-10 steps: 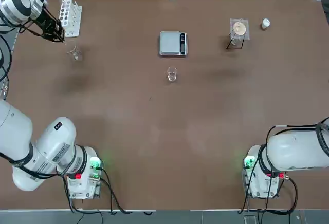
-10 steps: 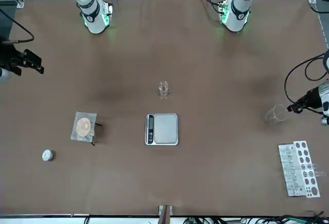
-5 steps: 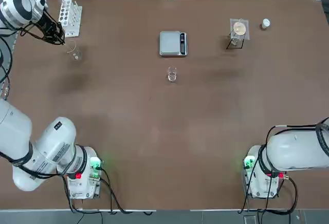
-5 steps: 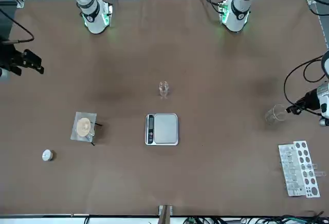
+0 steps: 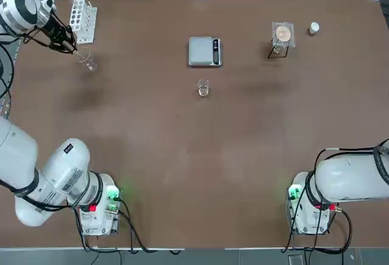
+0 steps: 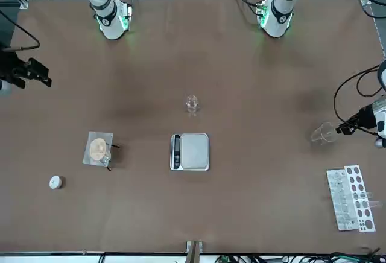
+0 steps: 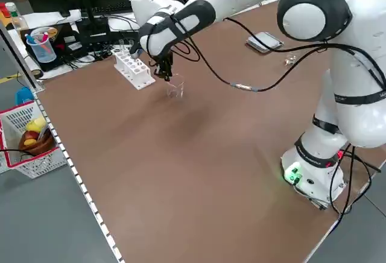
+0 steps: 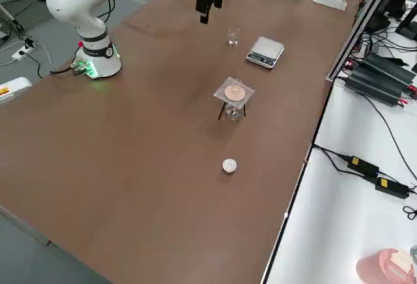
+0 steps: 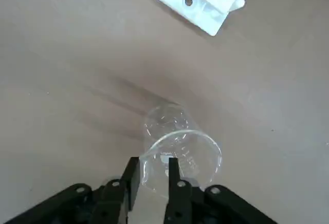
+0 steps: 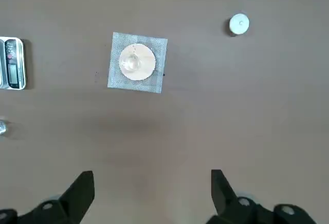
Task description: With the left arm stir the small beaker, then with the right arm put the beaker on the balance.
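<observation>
Standing empty: small beaker (image 5: 203,87) near balance (image 5: 205,51). Left pincer (image 9: 150,168) slightly parted around larger glass's rim; right pincer (image 10: 151,183) released.

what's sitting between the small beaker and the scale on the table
Nothing: in the top view, bare brown table separates the small beaker from the scale.

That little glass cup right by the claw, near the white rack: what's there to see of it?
It is a clear glass beaker, a larger one than the small beaker in the table's middle, cylindrical with an open rim and faint printed marks on its wall. It looks empty and stands on the brown table beside the white test-tube rack, near the far left corner. The left claw is right at its rim, its two black fingers close together at the glass wall. They are not pinching it.
</observation>
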`<state>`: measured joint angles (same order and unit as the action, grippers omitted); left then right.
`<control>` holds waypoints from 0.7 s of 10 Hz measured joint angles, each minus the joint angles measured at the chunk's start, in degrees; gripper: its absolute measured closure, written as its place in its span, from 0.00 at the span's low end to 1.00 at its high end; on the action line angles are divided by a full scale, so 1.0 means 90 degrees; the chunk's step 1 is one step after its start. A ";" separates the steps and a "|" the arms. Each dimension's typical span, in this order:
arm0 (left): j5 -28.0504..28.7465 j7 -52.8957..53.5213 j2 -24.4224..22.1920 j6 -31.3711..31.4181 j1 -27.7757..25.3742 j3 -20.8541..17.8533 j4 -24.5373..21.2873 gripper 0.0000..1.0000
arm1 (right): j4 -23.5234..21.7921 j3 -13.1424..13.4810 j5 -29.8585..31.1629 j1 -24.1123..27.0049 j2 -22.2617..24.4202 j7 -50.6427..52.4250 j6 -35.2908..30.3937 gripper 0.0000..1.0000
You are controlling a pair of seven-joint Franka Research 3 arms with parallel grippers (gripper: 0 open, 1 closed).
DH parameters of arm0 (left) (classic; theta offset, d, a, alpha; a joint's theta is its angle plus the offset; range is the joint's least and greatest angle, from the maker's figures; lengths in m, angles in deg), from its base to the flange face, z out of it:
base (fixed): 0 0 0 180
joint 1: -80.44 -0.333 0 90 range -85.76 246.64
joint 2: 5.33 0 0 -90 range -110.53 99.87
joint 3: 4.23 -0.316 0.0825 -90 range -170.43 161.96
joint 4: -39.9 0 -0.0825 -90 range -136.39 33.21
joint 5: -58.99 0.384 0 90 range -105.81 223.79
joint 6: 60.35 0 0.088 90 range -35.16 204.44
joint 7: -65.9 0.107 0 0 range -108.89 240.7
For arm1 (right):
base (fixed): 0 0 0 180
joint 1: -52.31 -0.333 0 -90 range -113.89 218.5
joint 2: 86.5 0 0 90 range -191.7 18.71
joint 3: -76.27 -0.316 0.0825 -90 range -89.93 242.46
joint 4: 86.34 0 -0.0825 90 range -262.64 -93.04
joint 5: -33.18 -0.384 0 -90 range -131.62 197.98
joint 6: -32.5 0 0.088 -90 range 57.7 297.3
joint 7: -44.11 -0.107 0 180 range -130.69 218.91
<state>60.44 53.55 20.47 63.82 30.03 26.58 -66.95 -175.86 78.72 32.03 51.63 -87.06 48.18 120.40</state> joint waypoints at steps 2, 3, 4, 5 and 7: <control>0.0191 0.0000 -0.0039 -0.0012 -0.0010 0.0001 0.0037 0.67 | 0.0000 0.0000 0.0000 0.0000 0.0000 0.0000 0.0000 0.00; 0.0225 0.0000 -0.0123 -0.0082 -0.0048 0.0002 0.0066 0.63 | 0.0000 0.0000 0.0000 0.0000 0.0000 0.0000 0.0000 0.00; 0.0228 0.0021 -0.0253 -0.0301 -0.0095 0.0002 0.0139 0.58 | 0.0000 0.0000 0.0000 0.0000 0.0000 0.0000 0.0000 0.00; 0.0229 0.0076 -0.0395 -0.0656 -0.0118 0.0003 0.0301 0.57 | 0.0000 0.0000 0.0000 0.0000 0.0000 0.0000 0.0000 0.00; 0.0231 0.0116 -0.0750 -0.1139 -0.0123 0.0024 0.0578 0.48 | 0.0000 -0.0007 -0.0008 -0.0037 0.0000 0.0002 0.0001 0.00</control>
<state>62.52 54.59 13.72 53.58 28.93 26.80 -61.75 -175.86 78.66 31.95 51.30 -87.06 48.19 120.40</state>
